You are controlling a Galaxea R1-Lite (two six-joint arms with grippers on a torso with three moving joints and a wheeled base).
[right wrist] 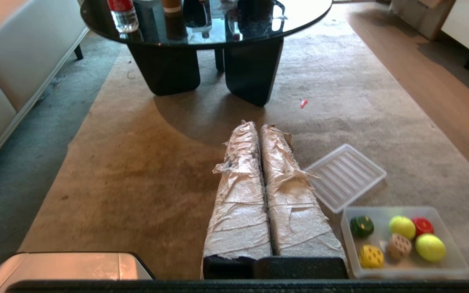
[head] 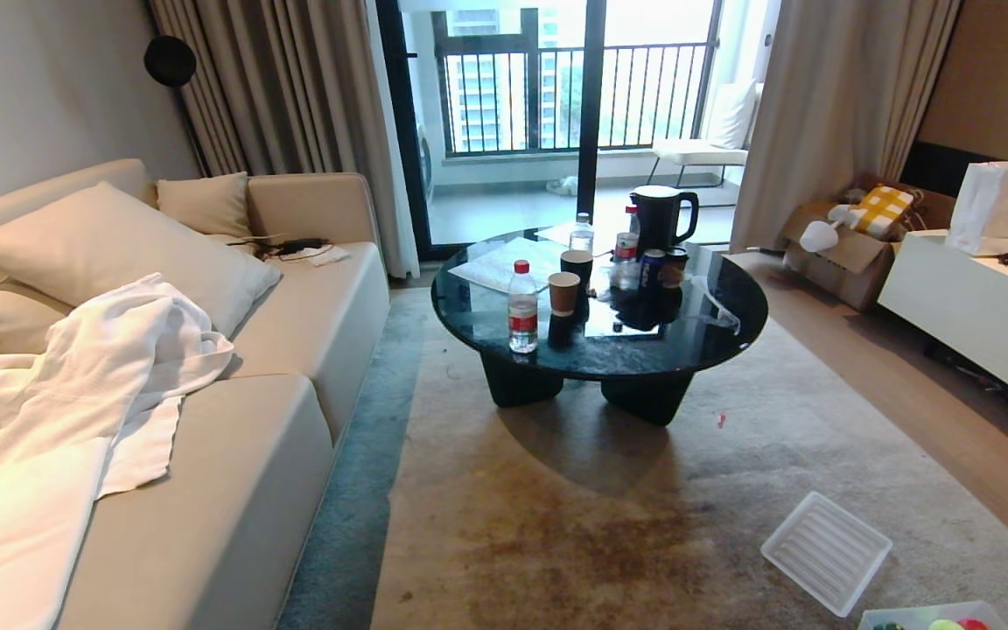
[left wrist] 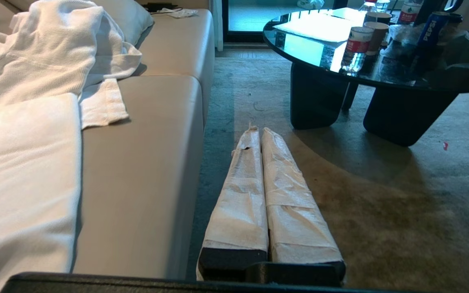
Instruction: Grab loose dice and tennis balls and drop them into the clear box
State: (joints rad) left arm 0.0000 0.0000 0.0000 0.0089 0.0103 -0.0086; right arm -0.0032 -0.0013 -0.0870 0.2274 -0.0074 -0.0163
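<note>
The clear box (right wrist: pixel 347 232) sits on the rug beside my right gripper (right wrist: pixel 259 127), whose tape-wrapped fingers are shut with nothing between them. Inside the box lie two yellow-green tennis balls (right wrist: pixel 402 226) (right wrist: pixel 430 247), a bright yellow die (right wrist: pixel 371 256) and a beige die (right wrist: pixel 399 245), along with a green die (right wrist: pixel 361 226) and a red one (right wrist: pixel 422 225). Only the box's far edge (head: pixel 933 612) shows in the head view, at the lower right. My left gripper (left wrist: pixel 258 130) hangs shut and empty over the rug near the sofa.
A flat ribbed translucent lid (right wrist: pixel 346 176) (head: pixel 826 551) lies on the rug just beyond the box. A round black coffee table (head: pixel 731 328) holding bottles, cups and a kettle stands ahead. A beige sofa (head: pixel 294 350) with white towels runs along the left; a white cabinet (head: pixel 968 306) is at the right.
</note>
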